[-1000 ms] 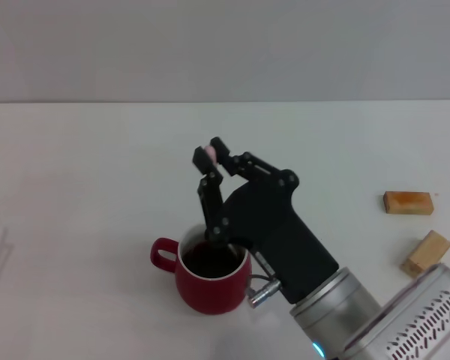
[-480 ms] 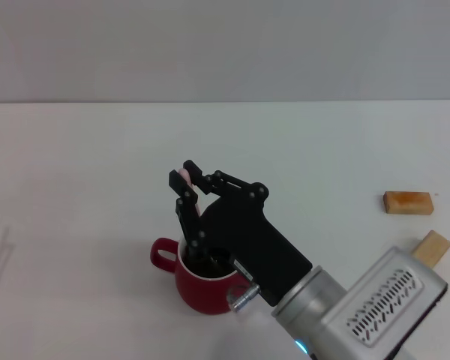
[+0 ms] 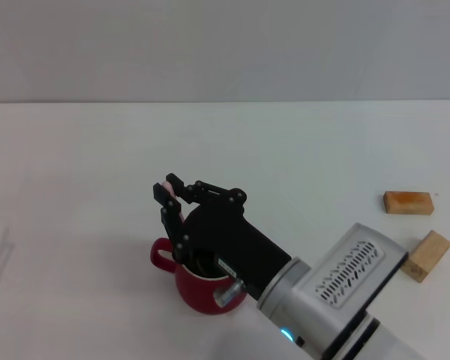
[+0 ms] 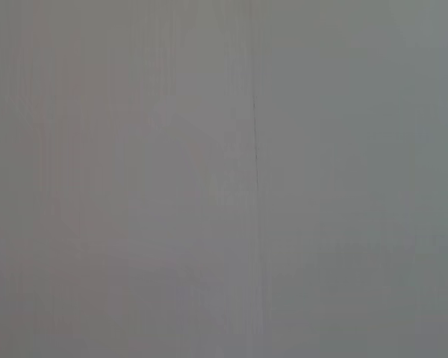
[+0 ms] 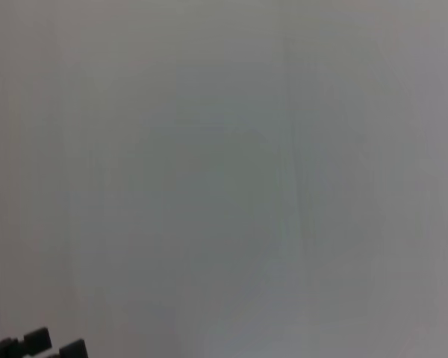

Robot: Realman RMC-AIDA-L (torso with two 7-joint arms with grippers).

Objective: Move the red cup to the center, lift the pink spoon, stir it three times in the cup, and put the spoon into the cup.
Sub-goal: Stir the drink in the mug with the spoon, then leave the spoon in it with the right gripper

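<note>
Red cup [image 3: 202, 291]: we count one, a glossy dark red mug, sitting in the lower centre of the head view on the white table [image 3: 82, 172]. Its loop handle points toward the left of the frame, and the dark inside of the mug shows just under the rim. Much of the cup's right side is covered by the arm above it.

Pink spoon [image 3: 169, 188]: we count one. Only the pale pink end of its handle is visible, just above and left of the cup's rim. The rest of the spoon is hidden behind the fingers, so we cannot tell whether its bowl reaches the liquid.

Right gripper [image 3: 170, 196]: we see it directly above the cup, reaching in from the lower right of the frame. Its black fingers [image 3: 181, 232] are closed together on the pink handle end, with the tips above the rim on the handle side of the mug.

Wooden blocks: we count two, both at the right edge of the head view and well apart from the cup. The orange-brown block [image 3: 409, 202] lies flat; the paler block [image 3: 425, 256] lies below it, turned at an angle.

Left gripper: we do not see it in any view. Both wrist views show a plain grey surface, with only the right gripper's black fingertips at the lower left corner of the right one.
</note>
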